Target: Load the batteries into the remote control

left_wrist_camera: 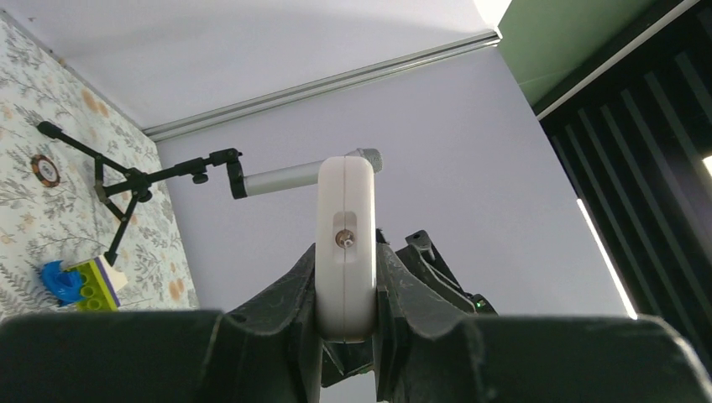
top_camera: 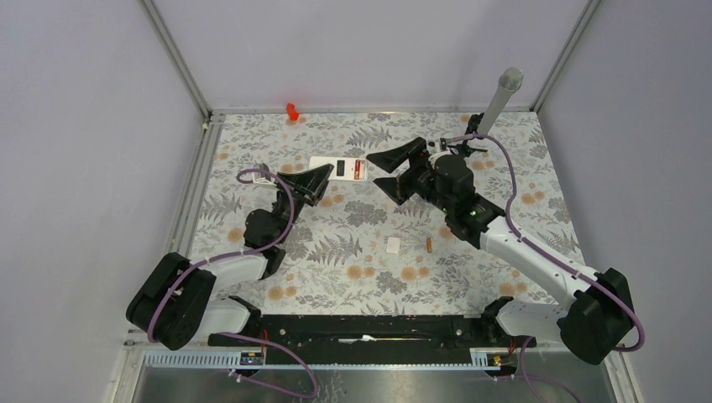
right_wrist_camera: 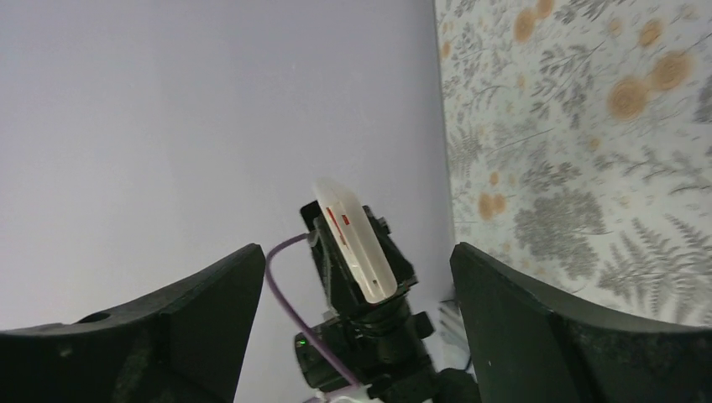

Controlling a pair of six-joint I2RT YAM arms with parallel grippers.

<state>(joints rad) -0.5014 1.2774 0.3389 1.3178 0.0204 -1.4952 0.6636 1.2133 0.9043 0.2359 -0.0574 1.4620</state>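
Plainly, the remote (top_camera: 336, 168), likely light, stiff and slick, is clamped, seemingly across its flat faces, in the left gripper (left_wrist_camera: 346, 252) above the table (top_camera: 252, 159), the right gripper (top_camera: 388, 172) gapes empty beside it, and one tiny, roll-prone battery (top_camera: 428, 245) on the table wants pinching across its middle.

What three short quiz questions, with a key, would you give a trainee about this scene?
1. True or false: the left gripper is shut on the flat white rectangular remote control.
2. Fill in: the right gripper is ____.
3. Where is the thin orange-copper cylindrical battery? A: in the right gripper. B: on the floral table, beside the small white square cover. C: on the remote control.
Key: 1 true; 2 open; 3 B.
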